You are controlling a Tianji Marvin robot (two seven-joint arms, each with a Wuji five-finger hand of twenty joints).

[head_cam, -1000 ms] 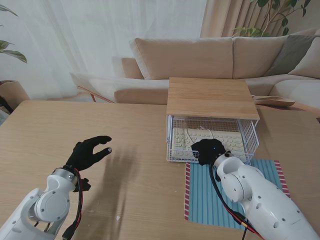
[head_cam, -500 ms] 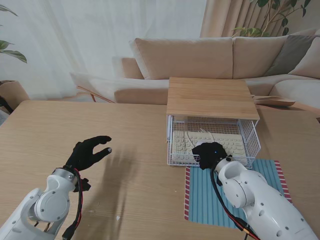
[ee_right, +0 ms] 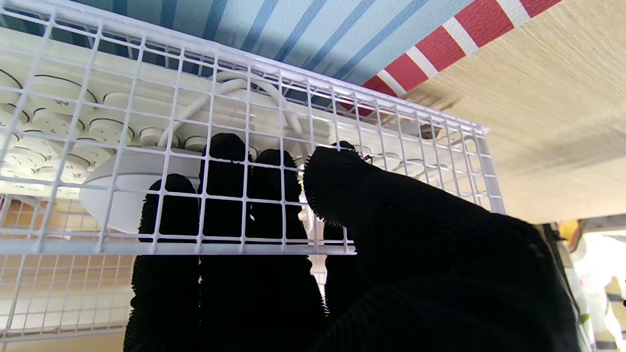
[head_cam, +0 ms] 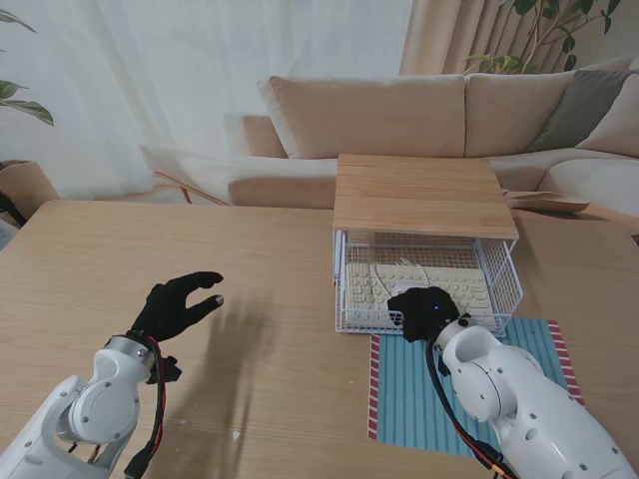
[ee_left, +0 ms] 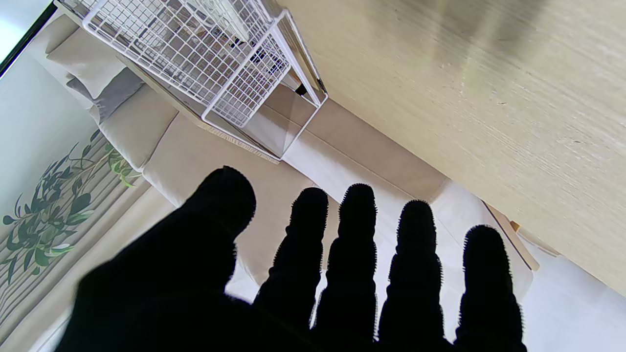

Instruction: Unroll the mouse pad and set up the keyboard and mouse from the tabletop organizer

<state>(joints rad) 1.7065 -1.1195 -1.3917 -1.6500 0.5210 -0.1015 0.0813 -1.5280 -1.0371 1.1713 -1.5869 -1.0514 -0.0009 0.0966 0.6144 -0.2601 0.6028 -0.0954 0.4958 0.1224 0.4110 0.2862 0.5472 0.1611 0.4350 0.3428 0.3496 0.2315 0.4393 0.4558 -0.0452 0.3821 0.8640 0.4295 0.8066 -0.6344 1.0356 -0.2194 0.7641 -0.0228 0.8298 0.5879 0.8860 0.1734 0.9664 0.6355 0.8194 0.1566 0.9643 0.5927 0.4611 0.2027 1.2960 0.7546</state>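
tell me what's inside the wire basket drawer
A cream keyboard with a white cable over it, a white mouse, and the right robot hand's fingers hooked over the front wall. That hand covers the keyboard's near edge.

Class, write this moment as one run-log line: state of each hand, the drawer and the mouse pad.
right hand: fingers hooked over wire drawer front | left hand: open, holding nothing | keyboard: in drawer | mouse pad: unrolled
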